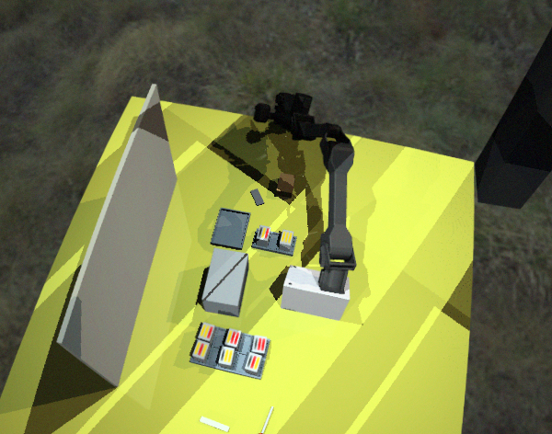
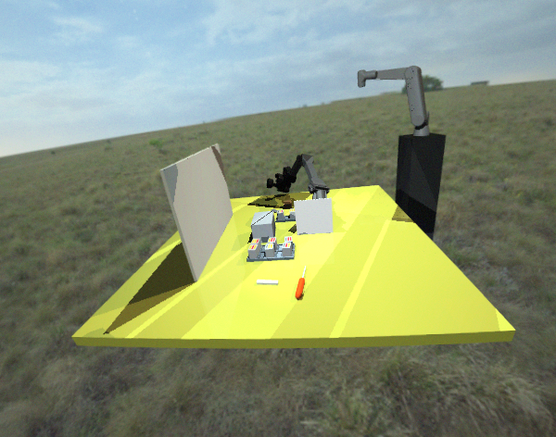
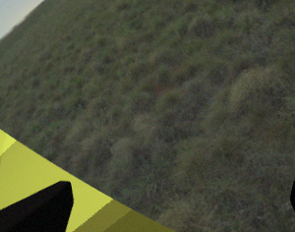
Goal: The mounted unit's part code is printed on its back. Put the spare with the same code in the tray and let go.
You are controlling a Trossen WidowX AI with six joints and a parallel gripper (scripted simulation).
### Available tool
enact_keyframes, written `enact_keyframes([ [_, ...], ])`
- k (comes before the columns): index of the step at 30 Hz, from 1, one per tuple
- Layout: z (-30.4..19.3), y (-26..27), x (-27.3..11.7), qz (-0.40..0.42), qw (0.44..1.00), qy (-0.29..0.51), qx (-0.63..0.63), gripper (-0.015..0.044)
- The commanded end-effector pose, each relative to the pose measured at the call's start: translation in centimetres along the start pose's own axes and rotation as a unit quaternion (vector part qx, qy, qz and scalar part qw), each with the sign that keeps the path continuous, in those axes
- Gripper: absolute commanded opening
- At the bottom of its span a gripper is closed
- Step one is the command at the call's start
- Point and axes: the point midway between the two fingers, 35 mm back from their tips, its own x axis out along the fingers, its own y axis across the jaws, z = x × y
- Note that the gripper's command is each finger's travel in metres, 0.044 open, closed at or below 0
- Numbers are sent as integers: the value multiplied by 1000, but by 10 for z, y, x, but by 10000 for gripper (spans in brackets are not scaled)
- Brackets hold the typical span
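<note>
With the claw [image 1: 285,108] spread wide and empty above the far edge of the desk [image 1: 407,242] — well apart from the six spares [image 1: 229,349] on their rack and the tray [image 1: 230,227] — a wrong spare could be picked, since the code on the grey box [image 1: 224,280] is not seen.

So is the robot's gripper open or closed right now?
Open, and holding nothing. In the wrist view the two dark fingers stand far apart at opposite edges, with only grass and the yellow table edge between them.
</note>
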Motion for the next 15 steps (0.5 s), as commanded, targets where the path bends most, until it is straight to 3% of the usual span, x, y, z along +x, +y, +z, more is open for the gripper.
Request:
enact_keyframes([
  [1,-33,62,6,19,997,71,34,440],
  [8,-92,157,-6,47,977,201,59,440],
  [15,-151,242,-46,66,938,336,48,440],
])
